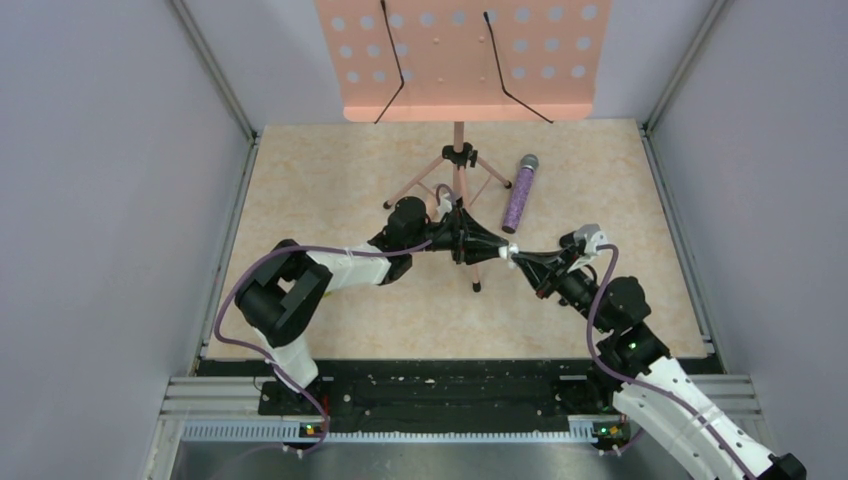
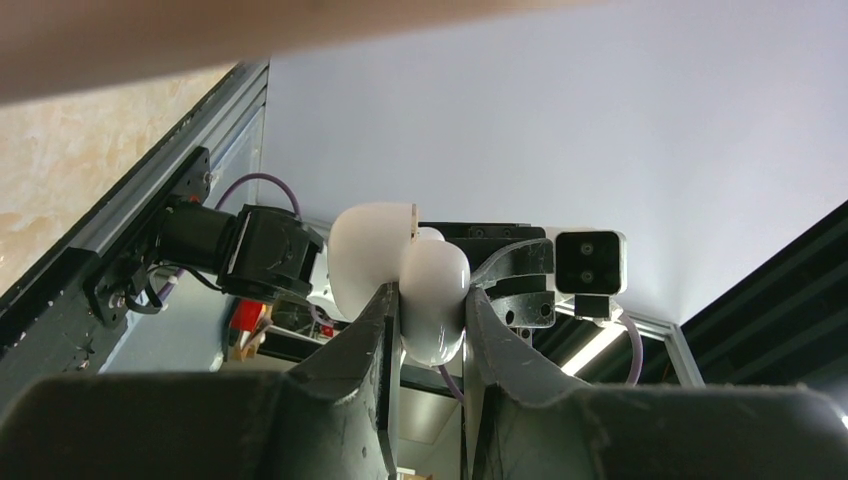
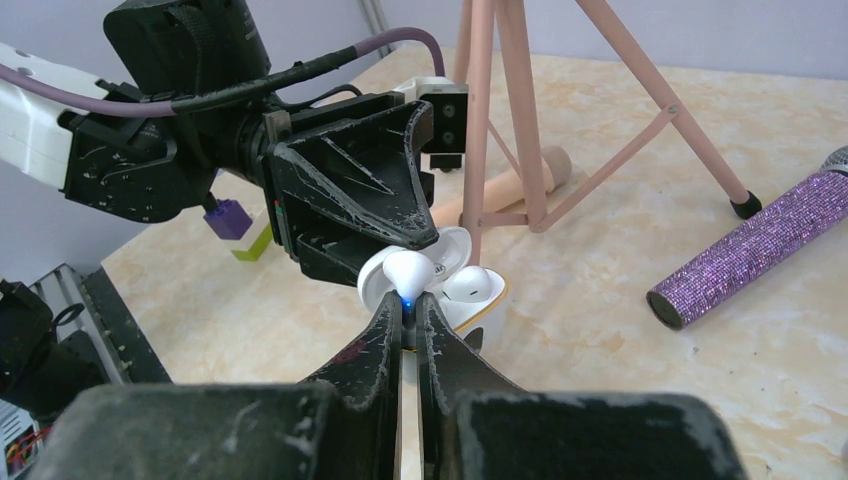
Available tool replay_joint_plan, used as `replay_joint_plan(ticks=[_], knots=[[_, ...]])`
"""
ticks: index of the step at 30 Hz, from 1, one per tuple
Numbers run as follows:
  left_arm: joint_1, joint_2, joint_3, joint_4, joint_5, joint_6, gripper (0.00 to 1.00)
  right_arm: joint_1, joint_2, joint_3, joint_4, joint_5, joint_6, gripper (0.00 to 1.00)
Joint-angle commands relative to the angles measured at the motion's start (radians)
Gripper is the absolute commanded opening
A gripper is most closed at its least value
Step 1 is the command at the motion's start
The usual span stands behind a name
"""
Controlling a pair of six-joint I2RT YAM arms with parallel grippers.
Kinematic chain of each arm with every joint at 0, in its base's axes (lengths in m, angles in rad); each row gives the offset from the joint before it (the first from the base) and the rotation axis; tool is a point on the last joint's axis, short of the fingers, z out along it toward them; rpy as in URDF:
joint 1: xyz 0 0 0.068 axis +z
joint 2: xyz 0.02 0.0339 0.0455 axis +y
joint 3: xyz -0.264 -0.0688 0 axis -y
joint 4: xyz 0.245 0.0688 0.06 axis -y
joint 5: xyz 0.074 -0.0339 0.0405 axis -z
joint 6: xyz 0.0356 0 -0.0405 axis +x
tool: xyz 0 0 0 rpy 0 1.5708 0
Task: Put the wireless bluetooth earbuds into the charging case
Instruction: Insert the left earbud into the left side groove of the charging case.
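My left gripper (image 2: 432, 330) is shut on the charging case (image 2: 430, 295), a smooth white case held above the table. Its lid (image 2: 365, 260) stands open. In the right wrist view the case (image 3: 485, 310) has one white earbud (image 3: 468, 285) seated in it. My right gripper (image 3: 409, 312) is shut on the stem of a second white earbud (image 3: 408, 270), which shows a blue light. That earbud sits at the case's open mouth, against the lid; I cannot tell whether it is in its slot. In the top view both grippers meet at the case (image 1: 511, 251) near the table's middle.
A pink music stand (image 1: 460, 60) rises at the back, and its tripod legs (image 3: 640, 110) spread right behind the grippers. A glittery purple microphone (image 1: 520, 192) lies to the right. A purple-and-yellow cube (image 3: 235, 225) and a wooden stick (image 3: 520, 185) lie beyond the case.
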Motion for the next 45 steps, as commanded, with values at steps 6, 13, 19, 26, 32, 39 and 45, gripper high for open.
replay_joint_plan(ticks=[6, 13, 19, 26, 32, 39, 45], knots=[[-0.001, -0.004, 0.019, 0.132, 0.009, -0.018, 0.00, 0.085, 0.045, 0.027, -0.119, 0.045, -0.050, 0.00], [0.004, -0.025, 0.013, 0.111, 0.001, -0.007, 0.00, 0.107, 0.010, 0.028, -0.150, 0.119, -0.059, 0.00], [0.009, -0.046, 0.004, 0.091, -0.009, 0.017, 0.00, 0.108, 0.004, 0.030, -0.159, 0.149, -0.055, 0.03], [0.008, -0.050, 0.006, 0.079, -0.010, 0.032, 0.00, 0.111, 0.036, 0.031, -0.134, 0.122, -0.052, 0.18], [0.009, -0.054, 0.009, 0.062, -0.011, 0.044, 0.00, 0.111, 0.033, 0.035, -0.127, 0.118, -0.050, 0.24], [0.009, -0.065, 0.024, -0.012, -0.007, 0.107, 0.00, 0.111, 0.023, 0.084, -0.143, 0.115, -0.029, 0.42], [0.009, -0.072, 0.023, -0.047, -0.002, 0.139, 0.00, 0.111, 0.021, 0.153, -0.182, 0.139, 0.007, 0.62]])
